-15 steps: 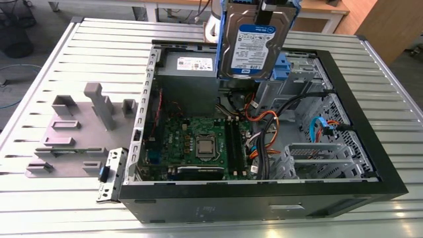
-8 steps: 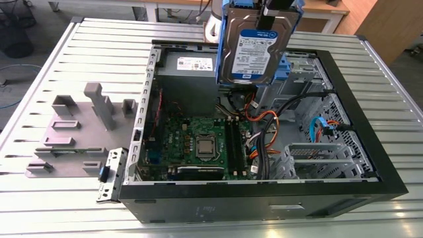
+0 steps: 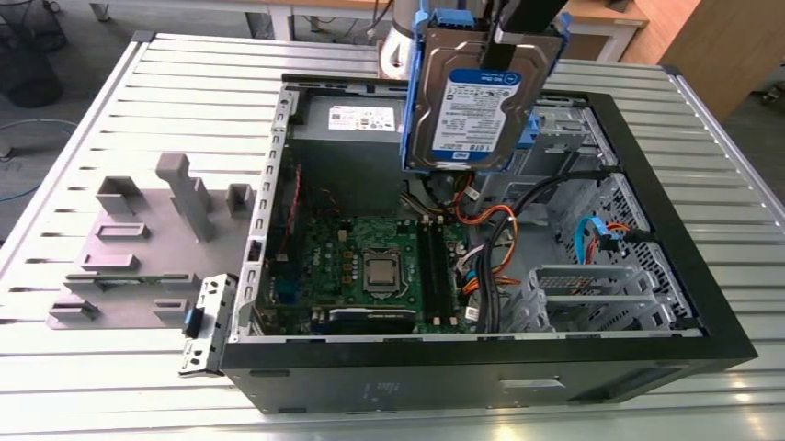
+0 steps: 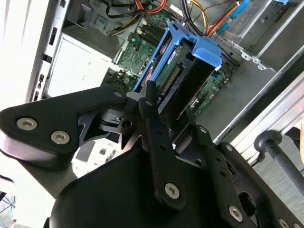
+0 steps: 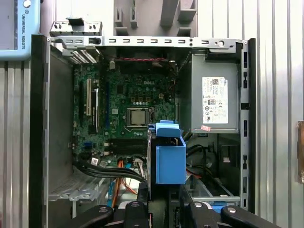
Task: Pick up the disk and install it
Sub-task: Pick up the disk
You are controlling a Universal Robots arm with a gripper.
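1. In the exterior view, my claw (image 3: 513, 41) is clenched on the top edge of the disk (image 3: 472, 106). The disk hangs upright in the air above the open computer case (image 3: 663, 276), clear of everything inside it. Its white-and-blue label faces the camera and its blue carrier frame (image 3: 424, 55) wraps its sides. Inside the case, the grey power supply (image 3: 349, 129) sits at the far wall and the green motherboard (image 3: 368, 262) lies on the floor. Outside the case, at the exterior view's left, a grey fixture plate (image 3: 142, 253) rests on the slatted tabletop (image 3: 73, 119).

2. In the second wrist view, my claw (image 4: 173, 121) grips the disk (image 4: 172, 78) with a black finger (image 4: 153, 111) pressed to each side of the blue carrier frame (image 4: 159, 50). The disk points away from me towards the inside of the computer case (image 4: 266, 71). The motherboard (image 4: 133, 57) and the power supply (image 4: 80, 66) lie beyond it.

3. In the first wrist view, I look straight down into the computer case (image 5: 142, 42). The disk (image 5: 151, 164) shows end-on within the case outline, its blue carrier frame (image 5: 170, 159) held by my claw (image 5: 164, 209). It hovers between the motherboard (image 5: 123, 90) and the power supply (image 5: 213, 99), over the cables.
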